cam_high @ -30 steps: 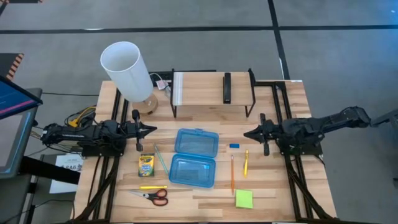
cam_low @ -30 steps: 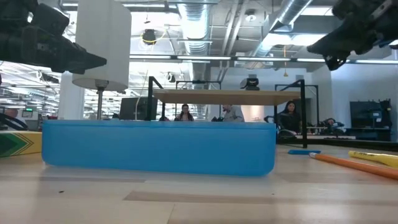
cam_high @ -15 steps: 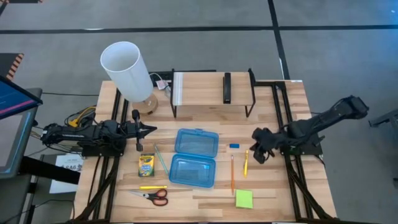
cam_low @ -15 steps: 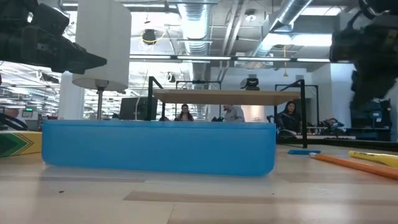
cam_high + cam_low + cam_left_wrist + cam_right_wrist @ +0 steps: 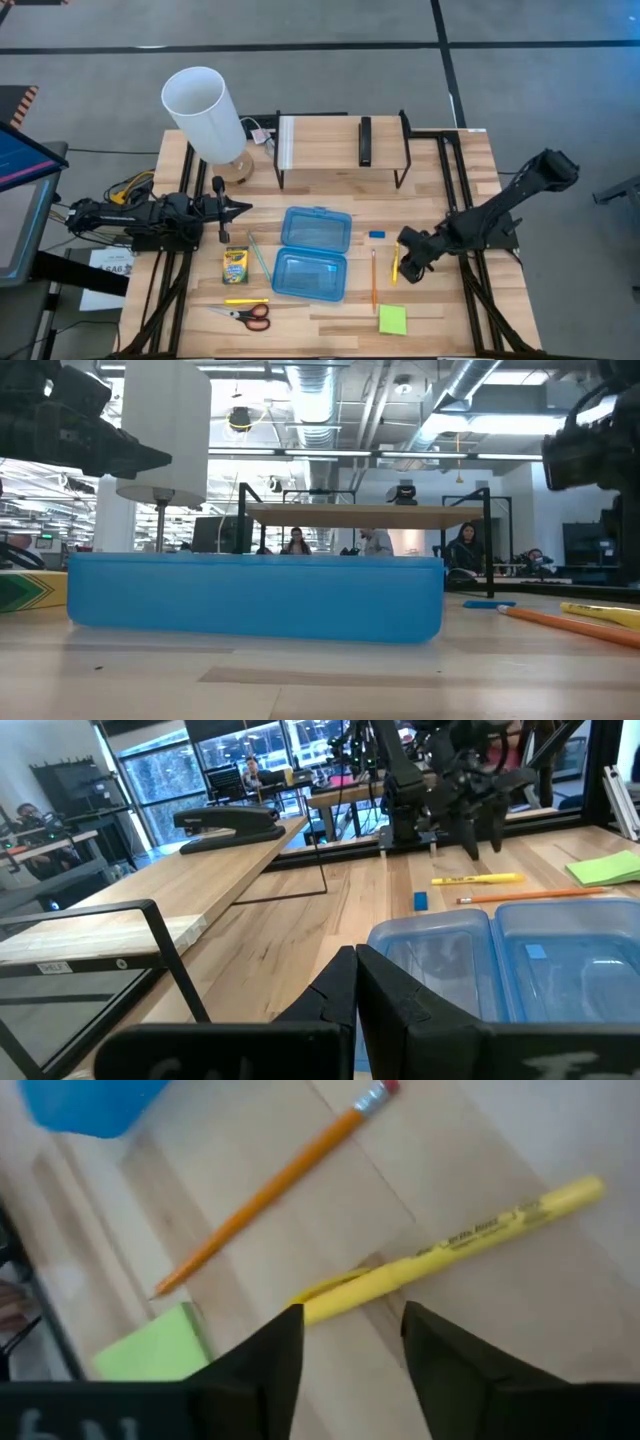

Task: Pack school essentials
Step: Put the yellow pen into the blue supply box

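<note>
My right gripper [image 5: 405, 256] stands open, pointing down a little above the yellow pen [image 5: 450, 1240], which lies flat on the table beside the orange pencil [image 5: 373, 280]. The blue eraser [image 5: 376, 235] and the lime sticky-note pad [image 5: 392, 320] lie nearby. The blue case [image 5: 312, 252] lies open at mid-table. Left of it are the crayon box [image 5: 235, 265], a green pencil [image 5: 258, 252], a yellow pencil [image 5: 246, 300] and the red-handled scissors [image 5: 247, 315]. My left gripper [image 5: 240, 208] waits shut, above the table's left side.
A tall white lamp [image 5: 205, 115] stands at the far left. A black-framed wooden shelf [image 5: 340, 150] with a black stapler [image 5: 365, 140] spans the far middle. Bare wood lies between the case and the shelf.
My right gripper has swung from level at mid-right toward the table's near edge and down, tipping to point at the table above the yellow pen. Nothing on the table has moved.
</note>
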{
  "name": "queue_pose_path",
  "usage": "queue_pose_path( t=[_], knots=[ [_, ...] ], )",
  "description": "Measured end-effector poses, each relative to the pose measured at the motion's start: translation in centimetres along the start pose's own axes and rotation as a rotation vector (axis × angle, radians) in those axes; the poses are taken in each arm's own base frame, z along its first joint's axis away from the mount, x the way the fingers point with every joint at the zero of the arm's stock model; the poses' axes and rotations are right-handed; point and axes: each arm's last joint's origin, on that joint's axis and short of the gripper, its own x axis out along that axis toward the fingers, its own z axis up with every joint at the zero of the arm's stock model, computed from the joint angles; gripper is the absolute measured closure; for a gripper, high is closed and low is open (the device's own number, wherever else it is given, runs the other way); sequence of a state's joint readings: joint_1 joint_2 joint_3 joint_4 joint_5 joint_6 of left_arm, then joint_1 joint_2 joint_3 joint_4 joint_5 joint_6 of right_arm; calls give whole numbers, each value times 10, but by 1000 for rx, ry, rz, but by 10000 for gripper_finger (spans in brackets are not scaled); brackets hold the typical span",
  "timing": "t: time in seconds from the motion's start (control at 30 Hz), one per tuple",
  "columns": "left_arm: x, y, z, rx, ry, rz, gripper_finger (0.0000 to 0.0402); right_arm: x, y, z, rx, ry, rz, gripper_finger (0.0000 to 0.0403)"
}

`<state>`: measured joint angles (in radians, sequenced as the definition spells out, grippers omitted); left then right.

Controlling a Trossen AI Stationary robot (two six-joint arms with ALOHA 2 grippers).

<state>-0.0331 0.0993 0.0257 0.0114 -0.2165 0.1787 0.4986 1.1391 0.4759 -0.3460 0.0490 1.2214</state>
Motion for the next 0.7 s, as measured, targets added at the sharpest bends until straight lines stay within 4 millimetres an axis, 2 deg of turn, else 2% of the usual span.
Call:
queue_pose_path(
  t=[0.17,0.43,0.7],
  knots=[
    [0,0,0,0,0,0,401,15,4,1,50,40,-125,196],
    [0,0,0,0,0,0,401,36,32,13,37,64,-203,211],
    [0,0,0,0,0,0,401,64,35,15,78,140,-289,214]
  ],
)
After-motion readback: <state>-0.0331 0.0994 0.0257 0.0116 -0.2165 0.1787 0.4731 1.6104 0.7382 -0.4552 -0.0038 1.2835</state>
